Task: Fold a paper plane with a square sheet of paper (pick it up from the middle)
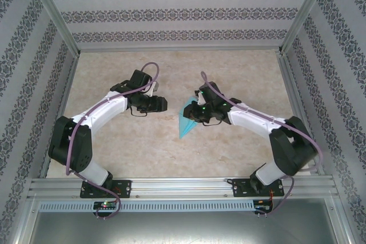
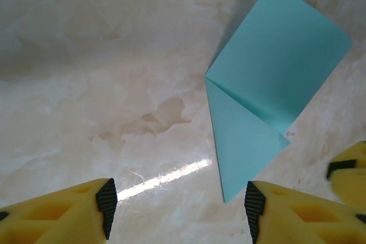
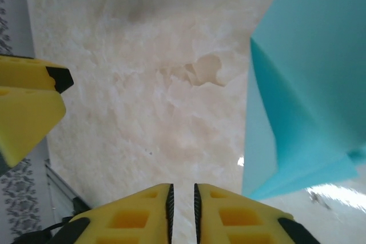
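Observation:
The turquoise square sheet of paper lies on the marble tabletop between the two arms, creased, with a pointed triangular flap folded below a broader panel. My left gripper hovers open just left of the flap's tip, with bare table between its fingers. In the top view my left gripper stays a short way from the paper. My right gripper is at the paper's left edge, its jaws drawn almost together with a thin slit and nothing between them. The paper rises to the right of it.
Patterned walls and metal frame posts enclose the table on three sides. An aluminium rail runs along the near edge by the arm bases. Open tabletop stretches behind the grippers.

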Tool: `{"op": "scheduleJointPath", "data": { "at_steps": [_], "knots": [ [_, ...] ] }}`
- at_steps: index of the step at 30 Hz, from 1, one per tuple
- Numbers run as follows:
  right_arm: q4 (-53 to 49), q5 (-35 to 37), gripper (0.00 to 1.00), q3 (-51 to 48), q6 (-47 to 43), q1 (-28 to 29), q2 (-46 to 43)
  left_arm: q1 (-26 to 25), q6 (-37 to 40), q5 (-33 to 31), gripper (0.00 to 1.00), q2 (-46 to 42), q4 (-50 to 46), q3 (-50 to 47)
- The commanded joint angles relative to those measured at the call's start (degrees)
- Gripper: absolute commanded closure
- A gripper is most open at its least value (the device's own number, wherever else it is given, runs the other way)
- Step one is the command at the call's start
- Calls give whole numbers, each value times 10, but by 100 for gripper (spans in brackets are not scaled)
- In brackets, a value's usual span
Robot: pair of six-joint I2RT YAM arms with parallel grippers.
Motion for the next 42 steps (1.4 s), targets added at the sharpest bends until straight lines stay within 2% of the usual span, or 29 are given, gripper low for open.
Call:
{"op": "scheduleJointPath", "data": {
  "at_steps": [1, 8, 25, 31, 42],
  "knots": [
    [-7, 40, 85, 38, -8, 17, 44, 12, -31, 28, 36, -1, 50, -12],
    [-72, 79, 92, 61, -48, 17, 91, 15, -25, 30, 36, 11, 55, -26],
    [-43, 80, 96, -9, -46, -1, 93, 14, -29, 58, 37, 42, 59, -12],
    [-12, 65, 97, -37, -40, -11, 86, 10, -39, 73, 37, 55, 71, -12],
    [152, -5, 98, -143, 8, -39, 77, -20, -75, 90, 38, 84, 113, -4]
  ]
}}
